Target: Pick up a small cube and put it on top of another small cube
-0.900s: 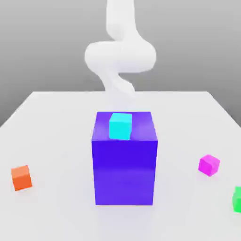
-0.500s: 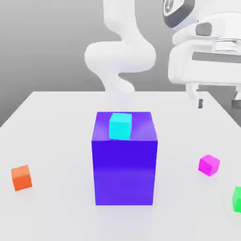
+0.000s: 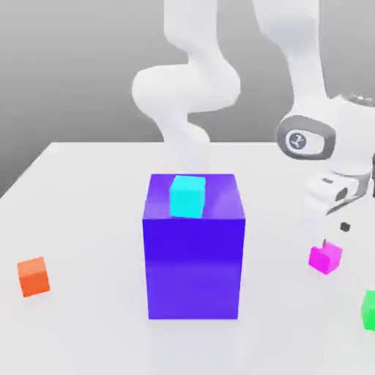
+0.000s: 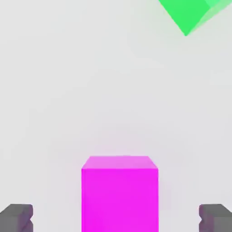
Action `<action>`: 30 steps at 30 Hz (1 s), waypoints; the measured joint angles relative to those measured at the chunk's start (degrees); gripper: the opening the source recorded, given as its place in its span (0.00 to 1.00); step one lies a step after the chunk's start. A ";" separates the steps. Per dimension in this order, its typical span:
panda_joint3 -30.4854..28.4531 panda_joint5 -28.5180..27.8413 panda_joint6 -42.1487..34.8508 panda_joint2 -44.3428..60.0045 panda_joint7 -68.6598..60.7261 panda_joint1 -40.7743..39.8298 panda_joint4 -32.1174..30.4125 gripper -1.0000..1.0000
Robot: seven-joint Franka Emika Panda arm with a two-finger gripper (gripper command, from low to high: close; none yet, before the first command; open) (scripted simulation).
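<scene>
The gray wall [image 3: 80, 66] is behind a big white table [image 3: 95, 220]. The white arm [image 3: 304, 62] bends down at the exterior view's right, and its hand is partly cut off by the edge. The big blue-purple block [image 3: 193, 267] has a cyan cube [image 3: 187, 196] on top. The gripper [image 3: 335, 234] points down, its fingers wide apart. The pink cube [image 3: 324, 258] sits on the table, between the fingertips in the hand view, not touching them. The green cube [image 3: 370, 310] is near, cut off too. The orange cube [image 3: 34, 277] is far over at the exterior view's left.
</scene>
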 joint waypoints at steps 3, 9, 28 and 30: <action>-5.86 -5.49 2.26 3.35 4.18 4.61 0.99 0.50; -15.89 -13.06 6.00 8.59 9.89 12.86 2.38 0.00; 1.63 10.94 -3.18 -5.41 -8.20 0.91 -1.68 0.00; 1.63 12.10 -5.47 -5.30 -9.67 0.15 0.69 0.00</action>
